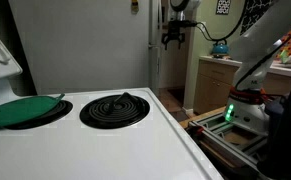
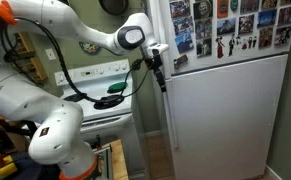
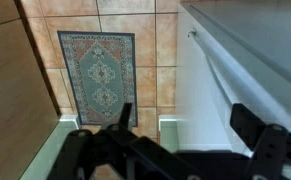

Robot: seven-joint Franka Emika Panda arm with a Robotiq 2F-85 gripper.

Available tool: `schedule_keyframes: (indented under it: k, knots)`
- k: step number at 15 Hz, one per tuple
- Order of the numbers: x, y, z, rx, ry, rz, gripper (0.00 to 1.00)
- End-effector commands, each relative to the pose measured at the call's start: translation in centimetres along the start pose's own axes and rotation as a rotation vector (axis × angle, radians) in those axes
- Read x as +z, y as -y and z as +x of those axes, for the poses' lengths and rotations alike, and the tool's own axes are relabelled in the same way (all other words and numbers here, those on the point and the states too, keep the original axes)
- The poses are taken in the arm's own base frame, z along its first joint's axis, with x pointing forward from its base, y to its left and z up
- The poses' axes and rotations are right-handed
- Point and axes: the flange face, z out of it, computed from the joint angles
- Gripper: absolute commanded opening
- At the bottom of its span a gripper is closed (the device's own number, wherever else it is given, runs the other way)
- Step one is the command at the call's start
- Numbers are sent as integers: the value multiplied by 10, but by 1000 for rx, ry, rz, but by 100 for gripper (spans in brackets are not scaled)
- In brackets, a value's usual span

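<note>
Just now we see the hand (image 2: 158,70) with its two dark fingers spread wide apart and gripping nothing. It hangs at the front corner of a white refrigerator (image 2: 225,120), about level with the seam between the upper and lower doors. We cannot tell whether it touches the refrigerator or is only just beside it.

In the wrist view the refrigerator's white face fills the right side. Far below lie a patterned rug (image 3: 97,70) and a tile floor (image 3: 145,25).

Photos and magnets (image 2: 230,25) cover the upper door, near the hand. Behind it the white robot arm (image 2: 85,35) stretches out above a stove (image 1: 105,150), which carries a black coil burner (image 1: 115,108) and a green lid (image 1: 20,110).

We judge the main risk to be a sideways bump. With the fingers this wide and this close, a small drift could scrape the door edge or jam a fingertip into the seam. A move upward could brush pictures loose and drop them to the floor. The long reach also leaves the arm little room to correct itself.
</note>
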Motion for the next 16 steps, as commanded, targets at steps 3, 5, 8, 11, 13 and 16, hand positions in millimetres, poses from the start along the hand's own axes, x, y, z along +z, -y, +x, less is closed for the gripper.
schedule_keyframes:
  k: [3,5,8,11,13,16]
  knots:
    - [-1,0,0,0,1,0,100]
    - [-2,-4,1,12,7,7,100]
    - [-5,-31,10,68,-6,28,100]
    - [-3,-53,22,193,61,102,100]
    - [4,-59,30,258,128,153,100]
    - [14,-65,36,344,213,250,100]
